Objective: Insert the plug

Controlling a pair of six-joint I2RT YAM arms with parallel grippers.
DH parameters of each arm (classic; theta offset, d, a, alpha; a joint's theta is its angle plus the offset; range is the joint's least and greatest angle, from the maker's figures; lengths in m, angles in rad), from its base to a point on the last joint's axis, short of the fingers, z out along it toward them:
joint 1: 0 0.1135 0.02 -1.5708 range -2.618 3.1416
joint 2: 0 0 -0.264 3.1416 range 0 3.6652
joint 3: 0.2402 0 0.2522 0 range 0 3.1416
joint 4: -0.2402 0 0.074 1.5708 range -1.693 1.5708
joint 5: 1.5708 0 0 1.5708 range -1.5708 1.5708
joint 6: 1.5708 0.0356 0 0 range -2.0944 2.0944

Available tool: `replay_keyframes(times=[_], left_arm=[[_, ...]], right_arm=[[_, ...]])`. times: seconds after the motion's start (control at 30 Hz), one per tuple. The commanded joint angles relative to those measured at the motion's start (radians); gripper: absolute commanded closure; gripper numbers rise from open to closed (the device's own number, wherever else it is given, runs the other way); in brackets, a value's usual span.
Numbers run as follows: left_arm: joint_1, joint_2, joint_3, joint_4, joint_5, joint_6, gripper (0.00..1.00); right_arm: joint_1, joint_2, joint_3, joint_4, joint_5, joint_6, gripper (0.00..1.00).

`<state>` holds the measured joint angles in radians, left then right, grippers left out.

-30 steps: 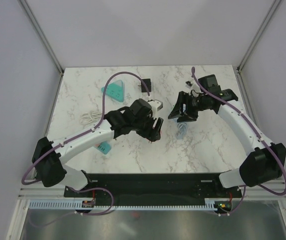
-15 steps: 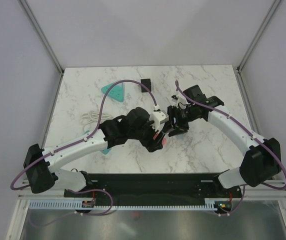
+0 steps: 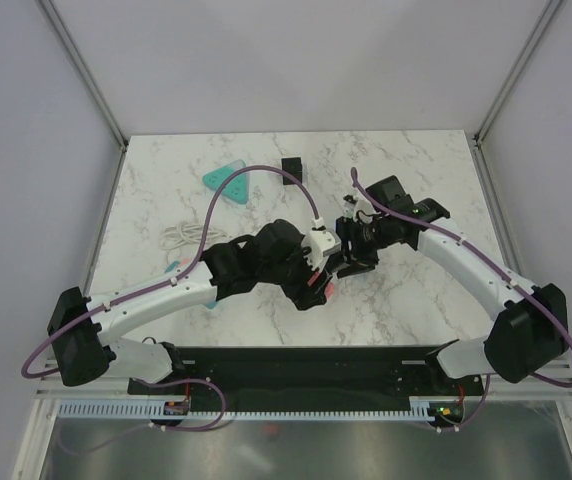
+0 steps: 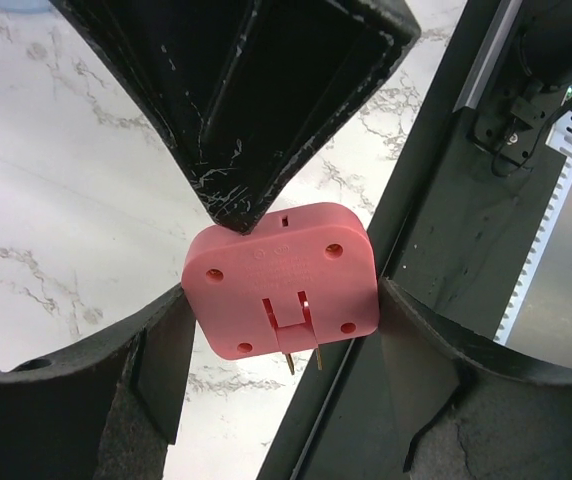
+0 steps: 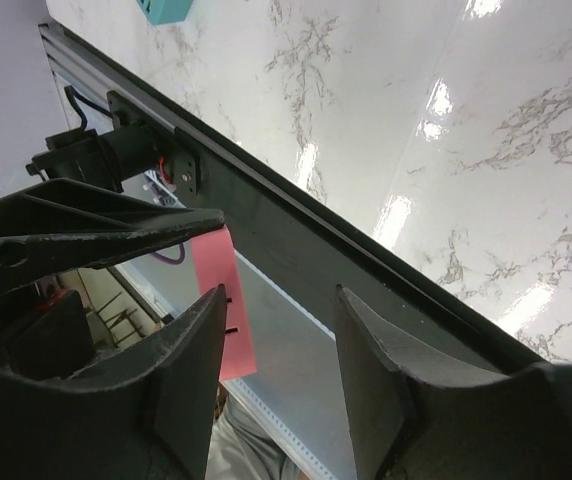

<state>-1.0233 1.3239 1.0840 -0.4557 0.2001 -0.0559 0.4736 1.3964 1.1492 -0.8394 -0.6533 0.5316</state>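
The pink plug (image 4: 281,270) is clamped by the left tool (image 4: 283,305), one black finger pressed to each of its side edges. In the left wrist view its flat back is seen, with four small round holes at the corners and two brass prongs sticking out of the lower edge. The plug is held above the near part of the marble bench (image 3: 416,300), close to the dark strip along the front edge.

The right tool (image 5: 278,300) is brought up to the same spot, and its fingers are spread apart with the plug's edge between them. One of its fingers (image 4: 266,90) (black and much scratched) is seen in the left wrist view coming down to the plug's upper left corner; whether it actually touches cannot be told. In the right wrist view the plug is seen edge-on, just beside that finger.

A teal triangular socket block (image 3: 226,181) is lying on the far left of the bench, well apart from the plug. A black adapter (image 3: 291,165) is placed near the far edge, and a coiled white cable (image 3: 178,236) is lying at the left.
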Motion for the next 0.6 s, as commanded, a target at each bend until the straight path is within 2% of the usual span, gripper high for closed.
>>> replay_keyframes(times=[0.0, 0.33, 0.57], left_arm=[[-0.001, -0.005, 0.008, 0.141, -0.013, 0.053, 0.98], [-0.004, -0.023, -0.01, 0.157, -0.014, 0.048, 0.98], [-0.004, -0.046, -0.013, 0.157, -0.021, 0.051, 0.98]], right_arm=[[0.019, -0.042, 0.066, -0.04, 0.05, 0.014, 0.44], [0.016, -0.063, 0.081, -0.038, -0.011, 0.021, 0.4], [0.017, -0.062, 0.057, -0.036, -0.063, 0.004, 0.46]])
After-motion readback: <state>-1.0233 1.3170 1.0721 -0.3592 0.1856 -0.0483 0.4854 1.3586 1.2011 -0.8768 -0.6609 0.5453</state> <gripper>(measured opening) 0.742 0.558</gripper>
